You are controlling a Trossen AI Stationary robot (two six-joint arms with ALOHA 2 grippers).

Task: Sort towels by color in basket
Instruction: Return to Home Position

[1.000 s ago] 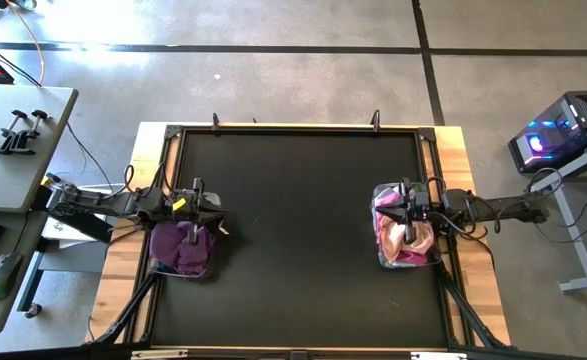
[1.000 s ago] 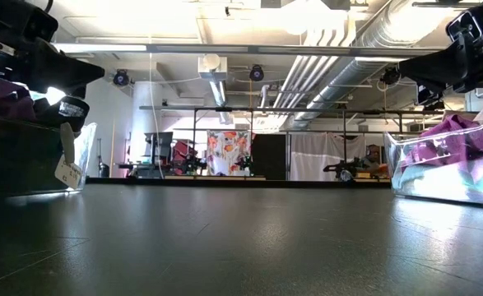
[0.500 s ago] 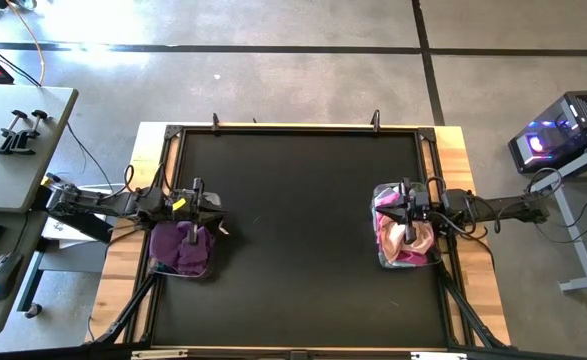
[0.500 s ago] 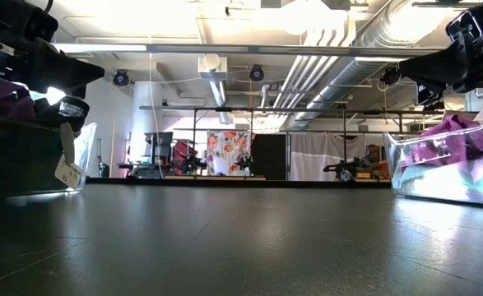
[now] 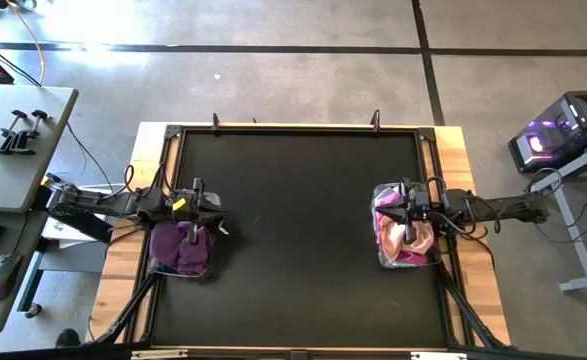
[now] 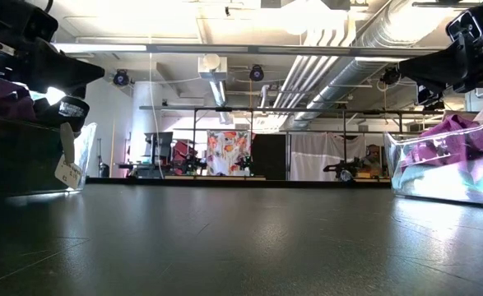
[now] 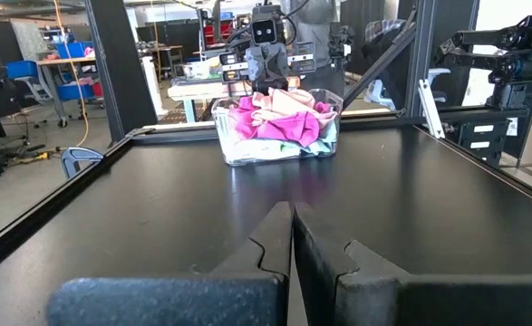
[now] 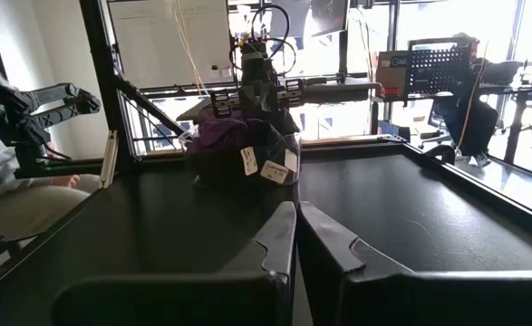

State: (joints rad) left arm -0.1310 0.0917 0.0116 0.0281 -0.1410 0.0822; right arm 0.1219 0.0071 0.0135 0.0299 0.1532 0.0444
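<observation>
Over the black table [image 5: 293,230], only 2 wrist views show left gripper [image 7: 292,210] and right gripper [image 8: 296,210] closed.

At the left edge of the counter [image 5: 293,230], near the middle of its depth, the left bin [image 5: 180,275] with the left towel heap [image 5: 181,248] inside and the left hand [image 5: 213,205] above the bin's far end, arm reaching in from the left. Straight across at the right edge, well apart, the right bin [image 5: 436,262] holding the right towel heap [image 5: 413,245], right hand [image 5: 398,208] over its far half. Beyond the counter, a desk [image 5: 13,150] to the left and a computer [image 5: 563,130] to the right.
</observation>
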